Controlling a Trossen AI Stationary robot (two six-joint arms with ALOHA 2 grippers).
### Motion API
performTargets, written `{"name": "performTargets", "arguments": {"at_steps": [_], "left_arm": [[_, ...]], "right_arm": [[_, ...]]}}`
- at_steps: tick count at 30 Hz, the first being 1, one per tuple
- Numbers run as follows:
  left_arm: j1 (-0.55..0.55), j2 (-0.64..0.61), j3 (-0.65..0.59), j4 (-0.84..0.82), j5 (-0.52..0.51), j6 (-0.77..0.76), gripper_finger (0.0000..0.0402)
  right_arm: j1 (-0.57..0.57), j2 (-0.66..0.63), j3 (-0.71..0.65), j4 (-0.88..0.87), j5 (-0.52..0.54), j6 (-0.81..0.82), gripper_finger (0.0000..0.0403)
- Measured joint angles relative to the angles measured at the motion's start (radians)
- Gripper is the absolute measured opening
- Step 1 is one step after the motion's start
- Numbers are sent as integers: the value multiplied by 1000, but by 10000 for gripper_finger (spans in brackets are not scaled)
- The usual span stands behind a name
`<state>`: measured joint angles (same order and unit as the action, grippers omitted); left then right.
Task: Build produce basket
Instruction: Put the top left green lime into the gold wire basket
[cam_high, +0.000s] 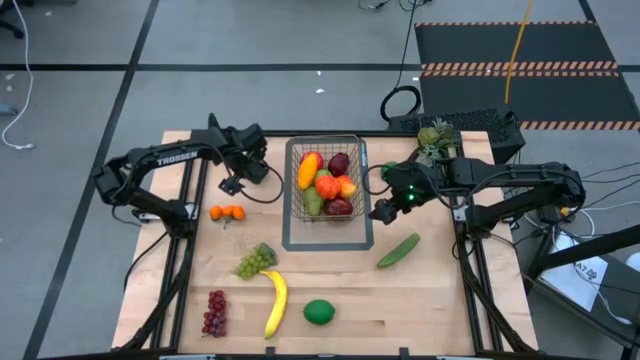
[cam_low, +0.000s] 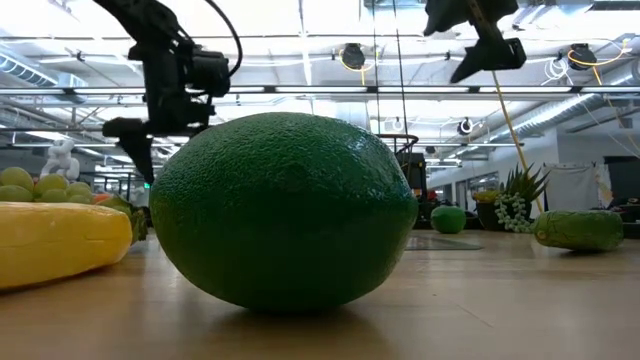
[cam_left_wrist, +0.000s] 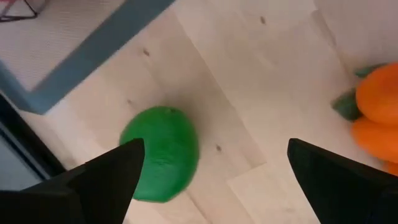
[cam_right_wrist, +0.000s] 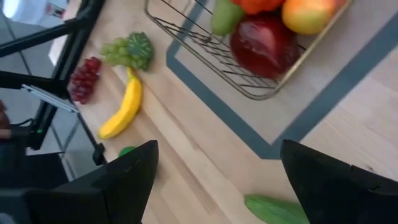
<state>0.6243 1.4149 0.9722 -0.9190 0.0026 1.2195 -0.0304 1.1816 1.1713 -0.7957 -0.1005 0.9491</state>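
The wire basket stands mid-table on a flat grey outline and holds an apple, a pear and other produce. My left gripper hangs open above the table left of the basket, pointing down. A small green fruit lies on the wood below it, close to one finger and untouched. The small oranges lie beside it. My right gripper hovers open by the basket's right side, with nothing between its fingers.
Loose on the near half of the table lie green grapes, a banana, red grapes, a lime and a cucumber. A plant stands at the far right.
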Motion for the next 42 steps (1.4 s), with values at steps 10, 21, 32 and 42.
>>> {"name": "performTargets", "arguments": {"at_steps": [10, 21, 32, 42], "left_arm": [[15, 30, -36, 201, -29, 82, 397], [59, 144, -37, 271, -66, 217, 397], [101, 247, -37, 305, -76, 208, 397], [95, 264, -37, 293, -146, 93, 302]], "right_arm": [[0, 0, 0, 90, 0, -22, 334], [0, 0, 0, 93, -4, -49, 334], [0, 0, 0, 124, -34, -80, 334], [-4, -31, -1, 131, -85, -124, 334]]}}
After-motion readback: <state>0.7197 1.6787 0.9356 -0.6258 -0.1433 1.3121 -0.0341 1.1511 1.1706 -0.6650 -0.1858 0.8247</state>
